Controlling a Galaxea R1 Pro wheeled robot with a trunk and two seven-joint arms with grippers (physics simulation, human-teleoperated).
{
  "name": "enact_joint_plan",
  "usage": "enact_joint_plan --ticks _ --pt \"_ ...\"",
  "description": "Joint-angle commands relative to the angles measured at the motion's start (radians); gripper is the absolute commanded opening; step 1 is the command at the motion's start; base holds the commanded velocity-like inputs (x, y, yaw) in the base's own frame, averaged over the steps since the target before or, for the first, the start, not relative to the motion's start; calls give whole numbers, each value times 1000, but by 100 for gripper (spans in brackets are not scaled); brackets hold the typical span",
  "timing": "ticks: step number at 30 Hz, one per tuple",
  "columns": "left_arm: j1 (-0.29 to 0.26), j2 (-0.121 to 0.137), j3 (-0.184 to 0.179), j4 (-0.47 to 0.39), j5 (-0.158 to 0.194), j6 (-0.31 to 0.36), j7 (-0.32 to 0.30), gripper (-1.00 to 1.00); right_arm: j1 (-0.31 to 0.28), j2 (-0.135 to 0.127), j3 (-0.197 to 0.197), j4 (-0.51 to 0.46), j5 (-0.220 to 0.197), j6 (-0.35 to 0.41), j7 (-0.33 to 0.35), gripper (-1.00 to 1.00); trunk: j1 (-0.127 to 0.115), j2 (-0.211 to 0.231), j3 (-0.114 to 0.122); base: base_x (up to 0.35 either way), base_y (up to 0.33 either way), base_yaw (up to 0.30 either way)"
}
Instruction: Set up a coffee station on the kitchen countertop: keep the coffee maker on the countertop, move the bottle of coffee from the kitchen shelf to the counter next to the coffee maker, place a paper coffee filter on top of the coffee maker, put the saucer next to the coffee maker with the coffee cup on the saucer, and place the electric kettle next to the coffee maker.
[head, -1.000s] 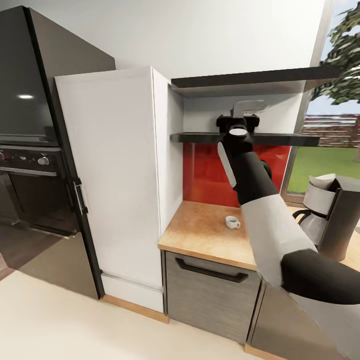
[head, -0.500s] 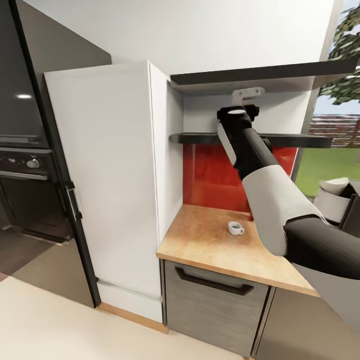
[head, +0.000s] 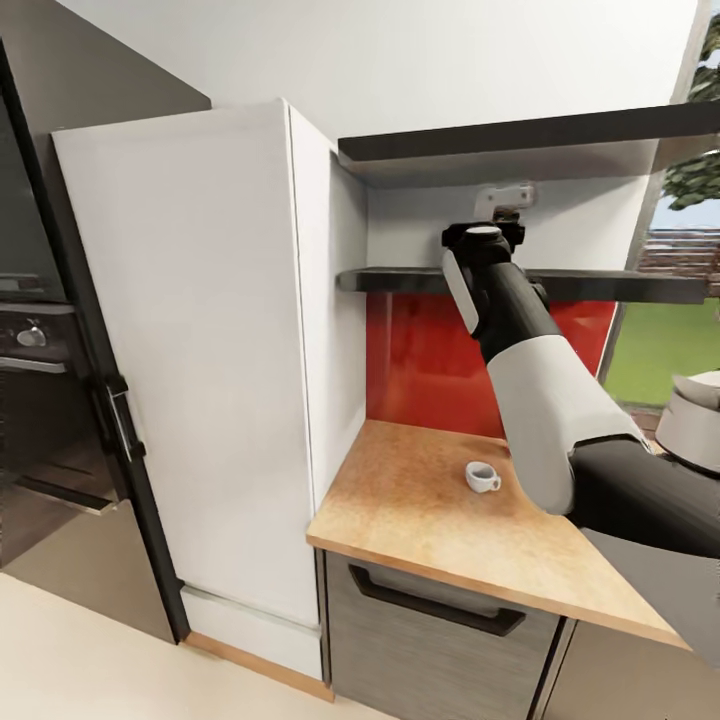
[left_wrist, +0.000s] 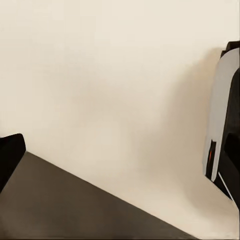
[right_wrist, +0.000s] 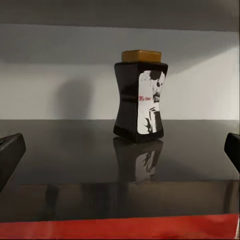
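A: How is the right gripper (right_wrist: 120, 150) seen?

B: Its two dark fingertips (right_wrist: 10, 155) are found at opposite edges of the right wrist view, spread wide, with nothing between them but the glossy board of the kitchen shelf (right_wrist: 65, 150). The gripper is raised level with that shelf, the arm reaching up to it in the head view.

A: And the bottle of coffee (right_wrist: 140, 97)?

B: It is seen standing upright on the shelf, ahead of the spread fingers and apart from them, its gold-yellow lid up and its black-and-white label turned towards the camera. A white wall is seen behind it.

A: What is seen further out?

B: Below the shelf a red backsplash (head: 425, 365) is seen, and under that the kitchen countertop (head: 420, 520), on which the coffee cup (head: 481, 477) is set, beside the right arm. A tall white cabinet (head: 190, 350) adjoins the counter.

A: The left gripper (left_wrist: 120, 155)?

B: Only dark edges are caught by the left wrist view over a pale floor, so its state can hardly be judged.
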Motion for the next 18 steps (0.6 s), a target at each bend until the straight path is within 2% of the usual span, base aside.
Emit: enact_joint_plan --ticks 1,8,14,18 --pt "5 0 -9 7 6 8 2 100 5 0 -4 0 8 8 0 100 1 1 0 0 0 0" --pt "6 11 -7 19 10 -1 -5 100 31 1 -3 16 4 9 -1 100 1 1 0 12 26 0" --pt "7 14 -7 21 11 -1 -5 100 40 1 -5 14 5 9 -2 100 1 1 0 86 260 -1" --pt "9 15 -7 21 11 -1 -4 100 40 1 -5 14 5 9 -2 100 1 1 1 107 278 -122"
